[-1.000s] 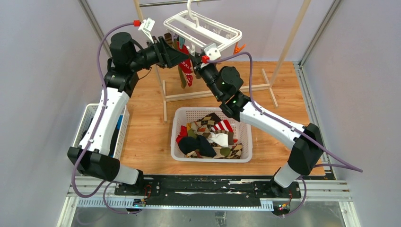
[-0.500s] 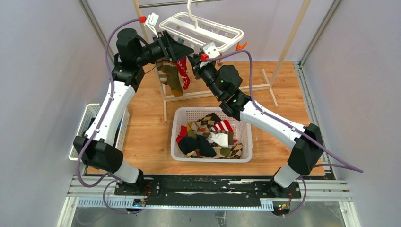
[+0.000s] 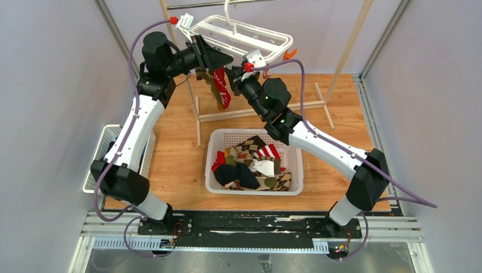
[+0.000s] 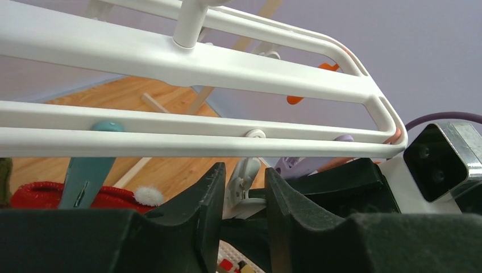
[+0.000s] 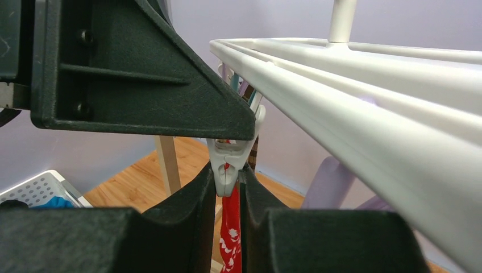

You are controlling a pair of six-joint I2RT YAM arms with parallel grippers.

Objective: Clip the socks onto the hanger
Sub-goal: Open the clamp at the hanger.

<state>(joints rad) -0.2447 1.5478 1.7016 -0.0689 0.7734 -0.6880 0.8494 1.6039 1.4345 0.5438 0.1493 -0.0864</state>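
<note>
Right gripper (image 5: 227, 187) clamped on clip (image 5: 227, 162) mouth, red sock (image 5: 230, 239) hanging behind it. Left gripper (image 4: 241, 176) straddles the same clip's top (can't tell if it's gripping). Both arms raised, stretched out, meeting under hanger (image 4: 227, 68). Other socks (image 3: 250, 165) in basket (image 3: 213, 142).

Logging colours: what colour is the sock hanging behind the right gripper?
The sock is red, white-patterned; right wrist view.
</note>
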